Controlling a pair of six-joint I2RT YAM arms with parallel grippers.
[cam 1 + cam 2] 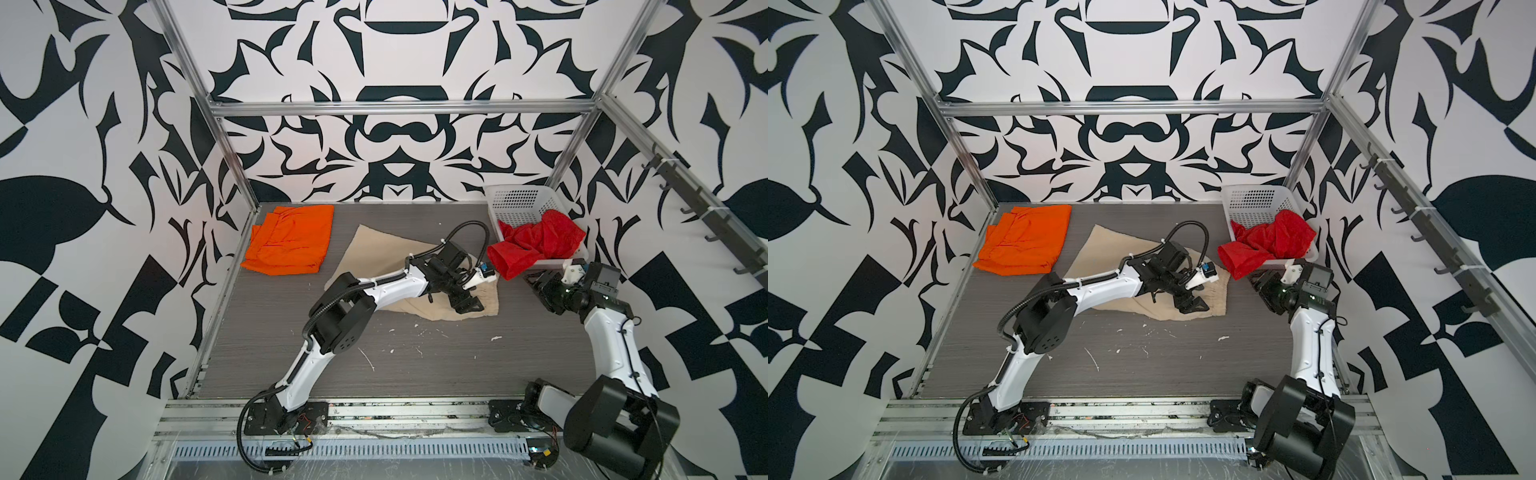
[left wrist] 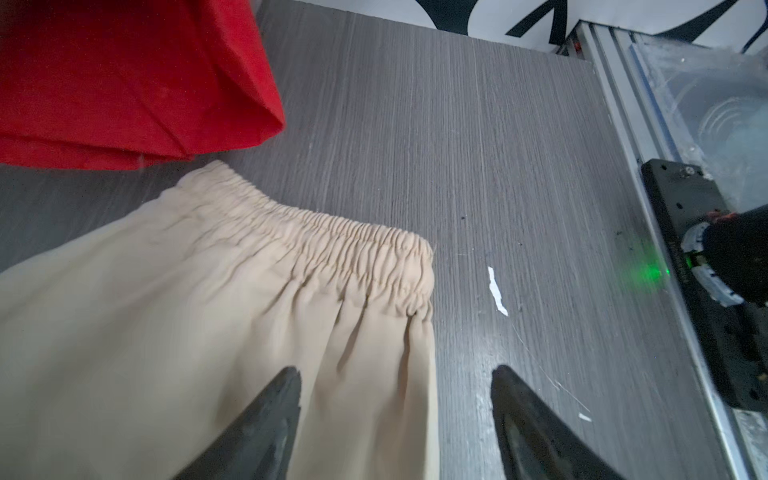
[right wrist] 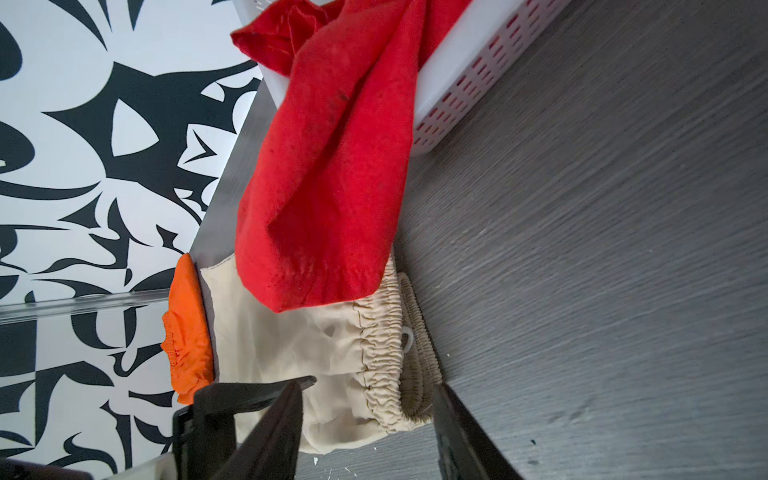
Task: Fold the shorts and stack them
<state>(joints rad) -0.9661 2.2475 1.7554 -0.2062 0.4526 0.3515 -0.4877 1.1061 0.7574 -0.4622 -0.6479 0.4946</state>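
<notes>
Your left pincer [image 2: 395,374] gapes over the beige shorts [image 1: 374,245].
Your right pincer [image 3: 374,384] is spread too; red shorts [image 1: 536,245] at two o'clock, orange shorts [image 1: 291,239] at ten.

Walls [image 1: 399,137] stand at 9, 12 and 3 o'clock in both top views; all white with a bold black abstract pattern; the 12 o'clock wall's pattern is mirrored about its middle. Frame [image 1: 399,107] of bare aluminium; a crossbar runs across the 12 o'clock wall; uprights slant at 11 and 1 o'clock. Table [image 1: 415,365] grey, wood-grained, matt; white flecks [image 1: 496,338] scattered on it toward 6 o'clock. Aluminium rails [image 1: 415,411] bound the table at 6 o'clock; a slotted duct [image 1: 374,451] lies just beyond them. Hook bar [image 1: 717,227], grey, runs along the 3 o'clock wall. Light even and diffuse; shadows soft.
</notes>
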